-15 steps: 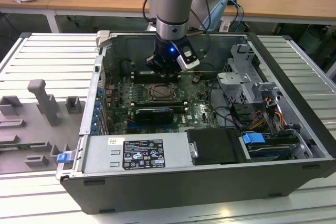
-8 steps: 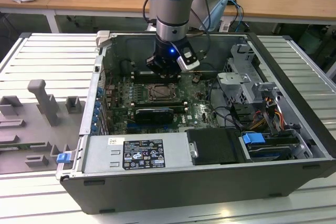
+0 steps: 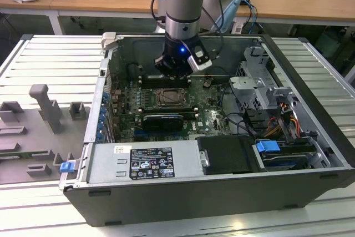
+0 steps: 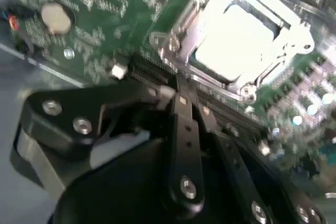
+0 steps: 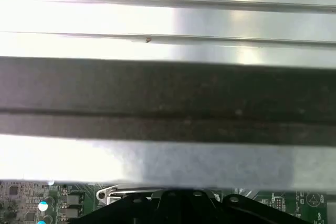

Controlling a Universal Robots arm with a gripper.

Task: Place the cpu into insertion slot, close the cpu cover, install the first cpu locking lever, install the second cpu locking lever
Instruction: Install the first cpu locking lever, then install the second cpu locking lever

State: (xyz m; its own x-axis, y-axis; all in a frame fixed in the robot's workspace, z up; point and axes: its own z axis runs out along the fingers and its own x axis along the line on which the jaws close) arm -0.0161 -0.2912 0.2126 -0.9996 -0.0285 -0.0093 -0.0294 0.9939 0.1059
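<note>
In the exterior view my gripper [image 3: 174, 75] hangs inside the open computer case, just behind the insertion slot [image 3: 169, 98] on the green board. The second wrist view shows the cpu [image 4: 239, 27] lying in the insertion slot [image 4: 173, 40] as a bright pale square. The cpu cover [image 4: 294, 43] lies flat around it as a silvery frame. My gripper [image 4: 176, 91] is shut with nothing in it, its tip over the black memory slots beside the socket's edge. I cannot make out how the locking levers stand.
Metal case walls [image 3: 183, 38] surround the board closely. A drive cage [image 3: 255, 90] with cables stands at the exterior view's right. The power supply [image 3: 144, 162] lies along the front. A coin cell [image 4: 55, 17] sits on the board. The first wrist view faces the case wall [image 5: 168, 98].
</note>
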